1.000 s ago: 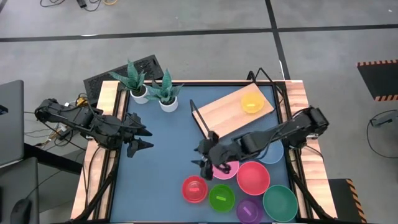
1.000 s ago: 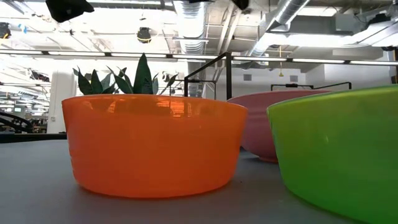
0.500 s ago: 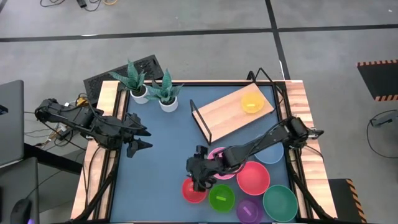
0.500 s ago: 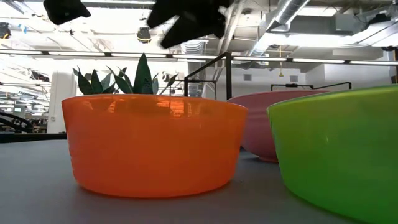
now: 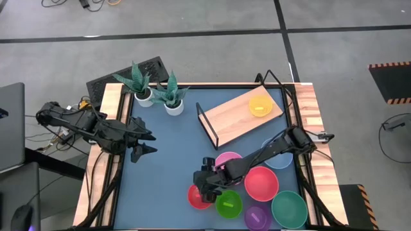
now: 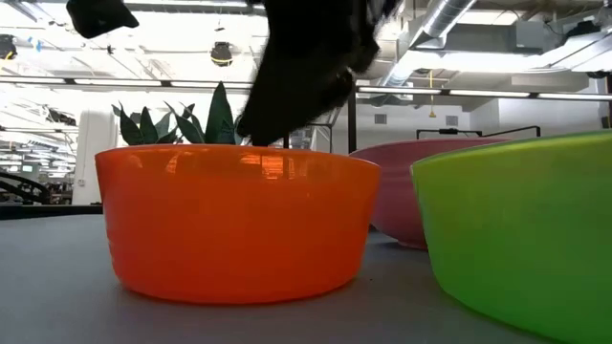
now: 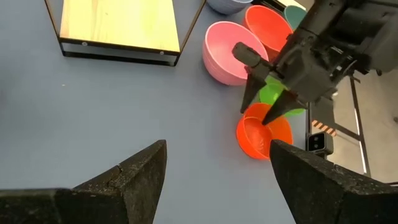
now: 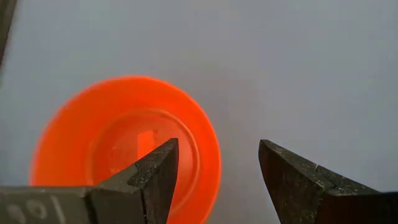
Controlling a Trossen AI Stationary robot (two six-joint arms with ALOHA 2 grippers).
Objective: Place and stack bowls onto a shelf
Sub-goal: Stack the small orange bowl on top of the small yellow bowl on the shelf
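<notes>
1. High view. You see the shelf (image 5: 239, 115), a light-wood board on a thin black wire frame, lying askew at the table's far right, with one small yellow bowl (image 5: 260, 106) on it. Seven more bowls cluster near the front right: pink (image 5: 229, 162), coral-red (image 5: 261, 183), blue (image 5: 280, 159), dark green (image 5: 289, 209), small red (image 5: 198, 197), lime green (image 5: 228, 203) and purple (image 5: 257, 217). The right gripper (image 5: 204, 184) hangs over the small red bowl's rim, fingers apart. The left gripper (image 5: 147, 142) waits at the table's left side, fingers spread, holding nothing. Two white pots with spiky plants (image 5: 156, 91) stand at the far left.

2. Low view. Only three bowls show: the small red one, orange-looking here, the pink one behind it, the lime green at right. The right gripper's dark body descends above the red rim.

3. Left wrist view. You see the right gripper from the side, tips spread, one over the red bowl's inside.

4. Right wrist view. The red bowl lies below, one finger (image 8: 149, 180) over its inside, the other (image 8: 305, 183) outside the rim, touching nothing that you can see.
</notes>
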